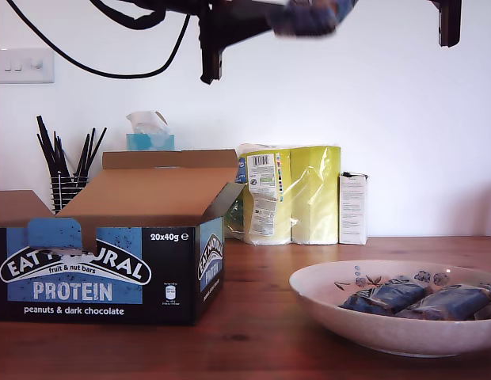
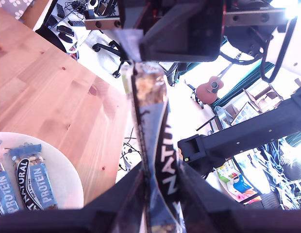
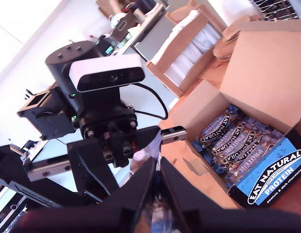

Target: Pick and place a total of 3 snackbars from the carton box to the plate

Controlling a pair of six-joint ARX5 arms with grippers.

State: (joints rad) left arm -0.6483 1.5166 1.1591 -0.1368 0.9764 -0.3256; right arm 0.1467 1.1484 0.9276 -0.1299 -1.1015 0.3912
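you're looking at a snackbar (image 2: pixel 158 145) pinched between both grippers high over the table: my first gripper (image 2: pixel 160 194) is closed on one end, my second gripper (image 3: pixel 158 187) closed on the other. in the exterior view the carton box (image 1: pixel 111 261) sits open at lower left and the plate (image 1: pixel 325 305), lower right, holds two snackbars (image 1: pixel 388 297).

Open carton box (image 1: pixel 111 269) at exterior view's left; plate (image 1: pixel 333 305) holding two snackbars (image 1: pixel 388 297) at right; wooden tabletop (image 1: pixel 253 332).
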